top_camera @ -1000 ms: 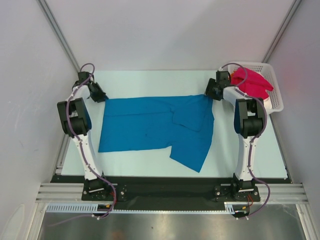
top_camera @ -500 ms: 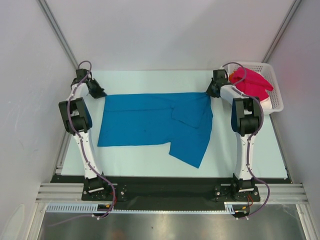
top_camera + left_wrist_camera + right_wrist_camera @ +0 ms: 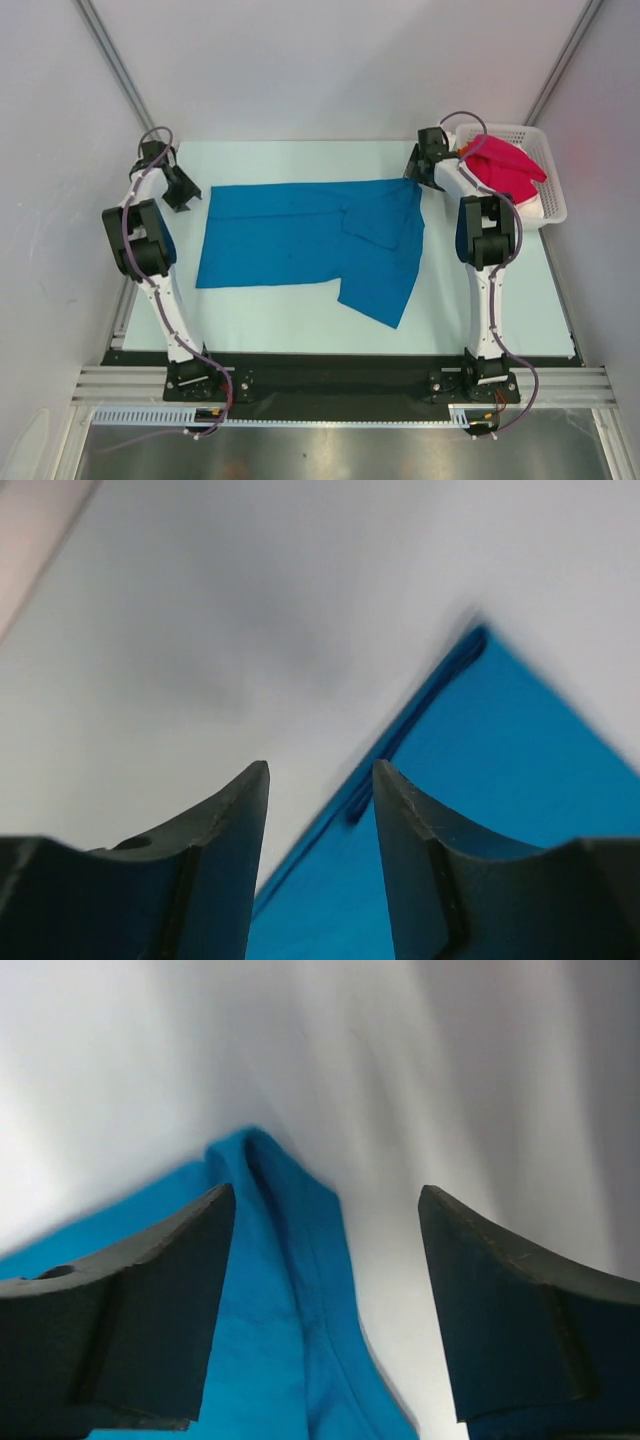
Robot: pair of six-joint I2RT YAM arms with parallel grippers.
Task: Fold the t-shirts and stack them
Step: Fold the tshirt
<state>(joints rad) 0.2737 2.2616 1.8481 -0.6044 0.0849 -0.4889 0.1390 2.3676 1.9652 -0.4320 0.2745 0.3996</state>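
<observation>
A bright blue t-shirt [image 3: 300, 235] lies spread flat across the white table [image 3: 300, 160], one sleeve folded over at its right and a flap hanging toward the near edge. My left gripper [image 3: 188, 197] is open just left of the shirt's far left corner, apart from it. In the left wrist view [image 3: 320, 775] the shirt's hem [image 3: 500, 780] runs beyond the fingertips. My right gripper [image 3: 410, 175] is wide open over the far right corner. In the right wrist view [image 3: 325, 1200] that corner [image 3: 250, 1310] lies between the jaws. A crimson-pink t-shirt [image 3: 505, 165] is bunched in the basket.
A white lattice basket [image 3: 550, 195] stands at the far right of the table, right beside my right arm. Grey walls enclose the table on the left, back and right. A black rail runs along the near edge [image 3: 320, 365].
My left gripper has moved left, off the shirt's far left corner. My right gripper has shifted a little farther back and left at the far right corner. The shirt's far edge lies slightly farther back.
</observation>
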